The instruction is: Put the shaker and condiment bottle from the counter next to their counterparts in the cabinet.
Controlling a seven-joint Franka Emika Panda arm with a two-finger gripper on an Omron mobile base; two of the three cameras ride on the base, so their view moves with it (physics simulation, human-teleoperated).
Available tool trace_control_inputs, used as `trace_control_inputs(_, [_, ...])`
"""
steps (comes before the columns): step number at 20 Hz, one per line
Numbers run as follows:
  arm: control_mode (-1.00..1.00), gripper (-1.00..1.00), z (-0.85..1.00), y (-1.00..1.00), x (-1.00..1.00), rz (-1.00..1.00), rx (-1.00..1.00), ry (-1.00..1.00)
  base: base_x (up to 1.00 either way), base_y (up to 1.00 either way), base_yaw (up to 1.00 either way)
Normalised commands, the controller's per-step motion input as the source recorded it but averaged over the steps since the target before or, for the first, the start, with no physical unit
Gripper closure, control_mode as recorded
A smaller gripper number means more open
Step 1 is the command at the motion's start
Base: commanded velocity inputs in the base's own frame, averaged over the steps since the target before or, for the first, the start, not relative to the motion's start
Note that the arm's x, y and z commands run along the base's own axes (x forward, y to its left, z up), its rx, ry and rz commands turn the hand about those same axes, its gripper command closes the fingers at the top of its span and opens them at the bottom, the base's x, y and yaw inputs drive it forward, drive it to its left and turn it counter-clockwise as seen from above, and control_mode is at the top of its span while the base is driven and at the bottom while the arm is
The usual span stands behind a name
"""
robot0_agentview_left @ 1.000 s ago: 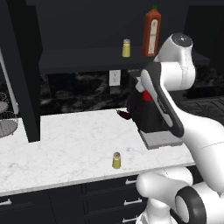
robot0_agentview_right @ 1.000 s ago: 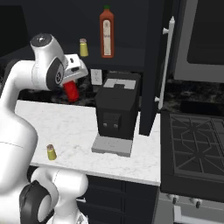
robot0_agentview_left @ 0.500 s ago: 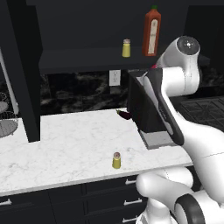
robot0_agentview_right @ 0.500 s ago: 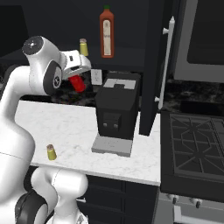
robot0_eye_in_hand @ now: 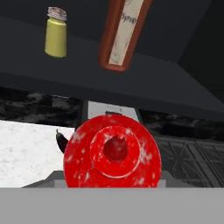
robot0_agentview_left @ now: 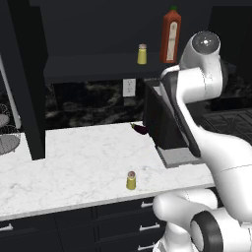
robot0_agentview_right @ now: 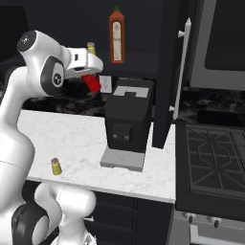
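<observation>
My gripper (robot0_agentview_right: 89, 75) is shut on the red condiment bottle (robot0_agentview_right: 92, 83), held in the air just under the cabinet shelf (robot0_agentview_left: 98, 66), above the left side of the coffee machine. In the hand view the condiment bottle (robot0_eye_in_hand: 113, 151) points its nozzle at the camera and hides the fingertips. On the shelf stand the tall orange-red bottle with green cap (robot0_agentview_left: 171, 35) and, left of it, the tan-capped yellow shaker (robot0_agentview_left: 142, 54). Both also appear above the hand, the tall bottle (robot0_eye_in_hand: 122, 35) and the tan-capped shaker (robot0_eye_in_hand: 56, 33). The small shaker (robot0_agentview_left: 131, 180) stands upright near the front edge of the marble counter (robot0_agentview_left: 74, 167).
A black coffee machine (robot0_agentview_right: 127, 122) stands on the counter under the shelf, with a small dark aubergine-like object (robot0_agentview_left: 140, 129) beside it. An open cabinet door (robot0_agentview_right: 170, 72) rises right of the machine, then a stove (robot0_agentview_right: 210, 162). A wire rack (robot0_agentview_left: 7, 142) and a dark side panel (robot0_agentview_left: 24, 78) stand at the left.
The arm has lifted the red bottle higher and nearer the shelf. The shaker on the counter has not moved.
</observation>
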Motion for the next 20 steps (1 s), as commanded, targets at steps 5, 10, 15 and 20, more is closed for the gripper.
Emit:
trace_control_inputs(5, [-1.00,1.00,0.43,-0.13,0.00,-0.26,0.18,0.00,0.00,0.00,0.00])
trace_control_inputs(10, [-1.00,1.00,0.31,-0.18,0.02,-0.20,0.26,0.00,0.00,0.00,0.00])
trace_control_inputs(15, [-1.00,1.00,0.08,-0.10,0.00,-0.13,0.11,-0.09,0.00,0.00,0.00])
trace_control_inputs(20, [-1.00,1.00,0.00,0.00,0.00,-0.02,-0.16,-0.36,0.00,0.00,0.00])
